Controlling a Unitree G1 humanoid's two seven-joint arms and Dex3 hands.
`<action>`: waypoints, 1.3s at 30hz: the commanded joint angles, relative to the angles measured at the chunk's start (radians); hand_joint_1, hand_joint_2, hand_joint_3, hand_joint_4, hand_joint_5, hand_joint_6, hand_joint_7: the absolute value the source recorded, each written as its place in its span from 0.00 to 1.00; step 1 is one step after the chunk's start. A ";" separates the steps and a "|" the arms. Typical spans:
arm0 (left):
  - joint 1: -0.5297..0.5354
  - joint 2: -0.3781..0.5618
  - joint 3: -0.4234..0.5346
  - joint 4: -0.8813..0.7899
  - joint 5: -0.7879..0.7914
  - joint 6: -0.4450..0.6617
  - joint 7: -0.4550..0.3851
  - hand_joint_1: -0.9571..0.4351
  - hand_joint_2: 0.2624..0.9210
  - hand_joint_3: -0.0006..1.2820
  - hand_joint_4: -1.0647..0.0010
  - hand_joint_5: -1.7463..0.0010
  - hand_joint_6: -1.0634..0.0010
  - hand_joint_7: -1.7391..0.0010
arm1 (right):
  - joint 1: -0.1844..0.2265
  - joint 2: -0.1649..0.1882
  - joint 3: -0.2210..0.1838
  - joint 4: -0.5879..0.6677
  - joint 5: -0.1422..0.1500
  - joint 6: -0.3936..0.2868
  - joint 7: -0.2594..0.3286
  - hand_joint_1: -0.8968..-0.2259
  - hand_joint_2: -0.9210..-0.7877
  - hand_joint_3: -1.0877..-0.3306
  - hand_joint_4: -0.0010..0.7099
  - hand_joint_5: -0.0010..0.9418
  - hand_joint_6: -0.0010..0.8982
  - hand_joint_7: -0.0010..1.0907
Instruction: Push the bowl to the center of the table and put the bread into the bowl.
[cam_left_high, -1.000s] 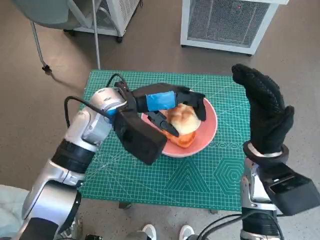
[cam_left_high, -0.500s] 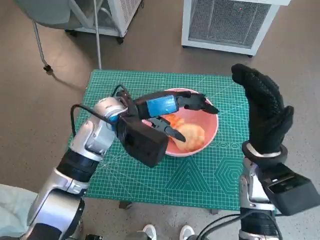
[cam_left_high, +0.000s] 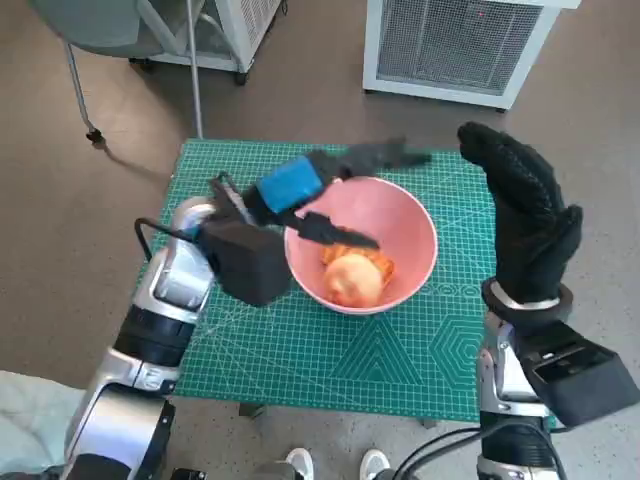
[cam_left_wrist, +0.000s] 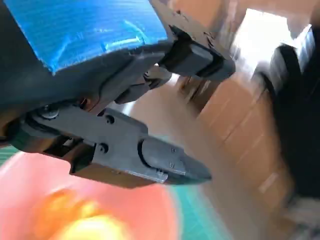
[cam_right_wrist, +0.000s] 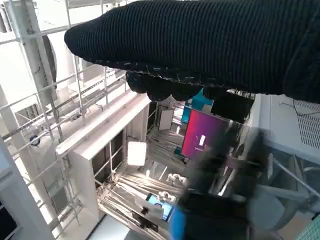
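The bread (cam_left_high: 350, 277) lies in the bowl (cam_left_high: 412, 226) mid-table (cam_left_high: 400, 360). Our left robot hand (cam_left_high: 318, 182), spread and apparently empty, should lift clear without clipping the rim; the right robot hand (cam_left_high: 522, 220) hangs spread.

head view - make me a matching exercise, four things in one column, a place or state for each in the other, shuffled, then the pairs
Things:
1. bread
2. bowl
3. left hand
4. right hand

Places or states:
A. raised beside the table's right edge, holding nothing
B. lying inside the bowl
C. open above the bowl's far-left rim
D. resting on the green mat

Pairs: 1-B, 2-D, 3-C, 4-A
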 joint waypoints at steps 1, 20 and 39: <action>0.055 -0.058 0.073 -0.041 -0.090 -0.036 0.077 0.48 1.00 0.06 0.85 0.98 0.66 0.90 | -0.011 -0.007 -0.004 -0.014 -0.009 0.039 -0.014 0.57 0.00 0.37 0.41 0.01 0.00 0.61; 0.145 -0.198 0.204 -0.051 -0.325 -0.191 0.137 0.33 1.00 0.26 0.80 0.99 0.77 0.93 | -0.081 -0.022 -0.012 -0.042 -0.015 0.123 -0.029 0.55 0.00 0.41 0.42 0.01 0.00 0.61; 0.141 -0.182 0.191 -0.044 -0.295 -0.274 0.113 0.32 1.00 0.28 0.83 1.00 0.79 0.95 | -0.139 -0.013 -0.003 -0.011 -0.026 0.117 -0.042 0.51 0.00 0.46 0.43 0.01 0.01 0.64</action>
